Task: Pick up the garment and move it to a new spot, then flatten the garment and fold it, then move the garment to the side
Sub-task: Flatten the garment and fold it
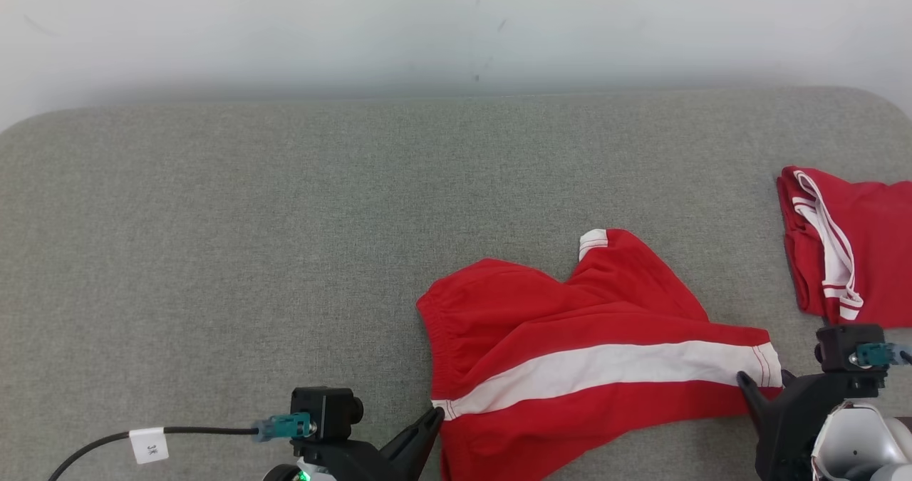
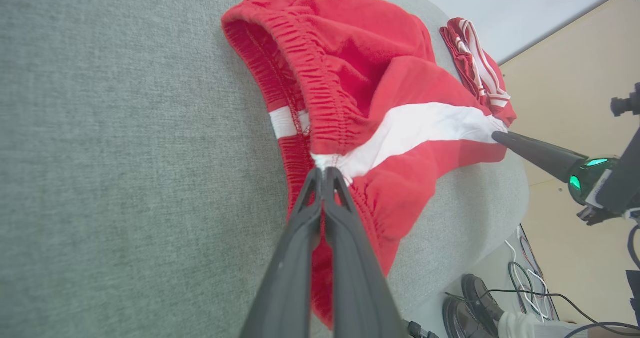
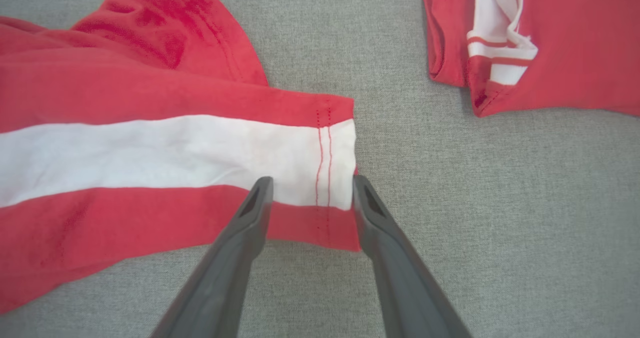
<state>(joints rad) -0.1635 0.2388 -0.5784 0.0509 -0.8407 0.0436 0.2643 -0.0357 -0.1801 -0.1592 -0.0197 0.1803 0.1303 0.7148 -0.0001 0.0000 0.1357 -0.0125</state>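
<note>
The garment (image 1: 570, 324) is a pair of red shorts with a broad white side stripe, lying crumpled on the grey table (image 1: 249, 253) right of centre. My left gripper (image 1: 436, 415) is shut on the elastic waistband where the white stripe ends, and the pinch shows plainly in the left wrist view (image 2: 325, 170). My right gripper (image 1: 764, 380) stands open at the leg hem. In the right wrist view its two fingers (image 3: 312, 180) straddle the white part of the hem (image 3: 335, 162) without clamping it. The shorts (image 2: 380, 77) stretch between both grippers.
A second red garment with white trim (image 1: 855, 253) lies folded at the table's right edge, close to my right arm. Off the table's near edge the left wrist view shows a person's dark shoes (image 2: 470, 303) and loose cables (image 2: 530, 278) on the floor.
</note>
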